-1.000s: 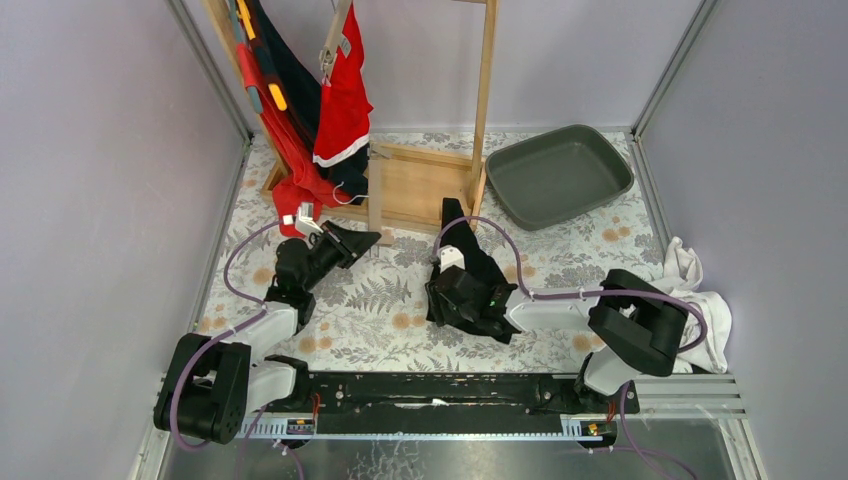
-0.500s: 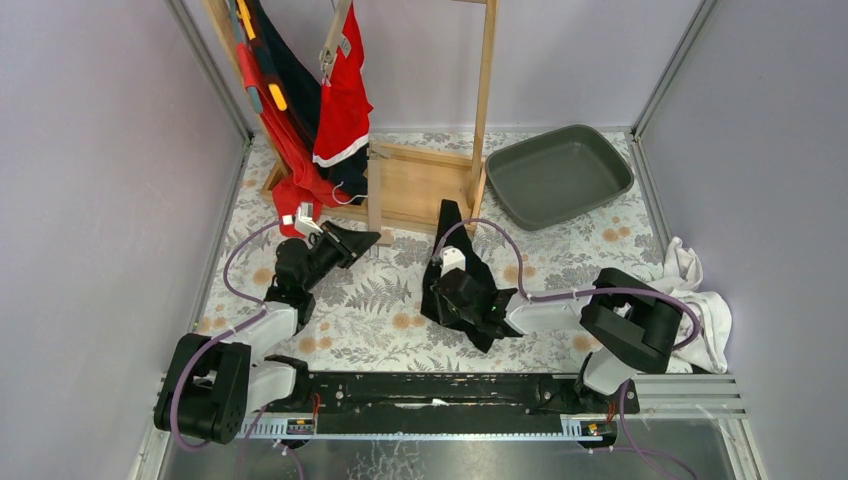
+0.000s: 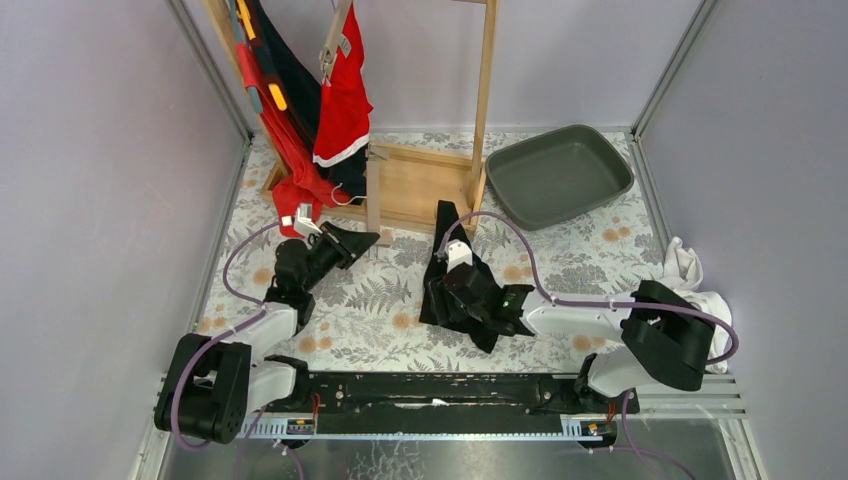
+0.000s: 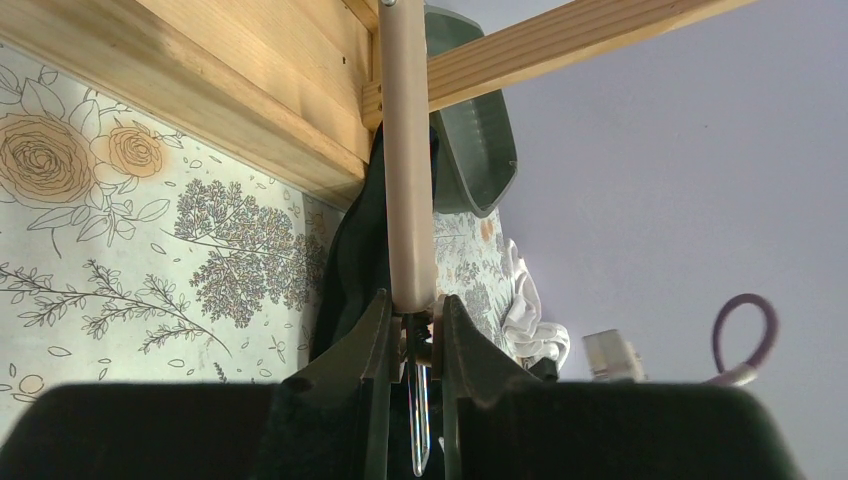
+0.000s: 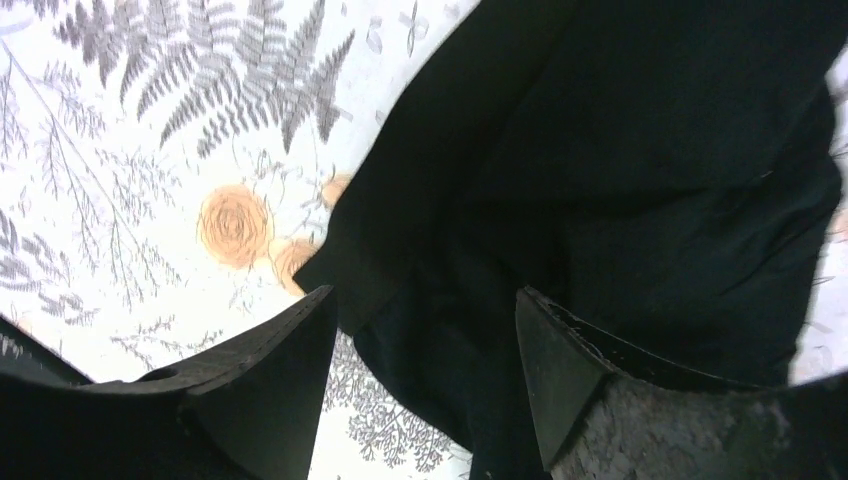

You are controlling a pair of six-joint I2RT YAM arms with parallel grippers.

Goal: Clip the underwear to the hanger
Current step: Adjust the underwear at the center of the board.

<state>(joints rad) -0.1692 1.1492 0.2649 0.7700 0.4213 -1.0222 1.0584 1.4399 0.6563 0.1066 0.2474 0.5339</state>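
Swinging its elbow outward since a second ago, the right arm (image 3: 585, 315) holds its right gripper (image 5: 425, 330), jaws spread again, over the crumpled black underwear (image 3: 447, 225) on the floral tablecloth (image 3: 380, 300). The left gripper (image 4: 412, 318) still pinches the beige hanger bar (image 4: 405, 150).

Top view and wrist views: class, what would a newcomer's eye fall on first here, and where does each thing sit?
The red garment hanging from the wooden rack at the far left stands out first. Next comes the black underwear lying on the flowered table mid-scene, with the right gripper open over it. The left gripper is shut on a beige rod by the rack's base.
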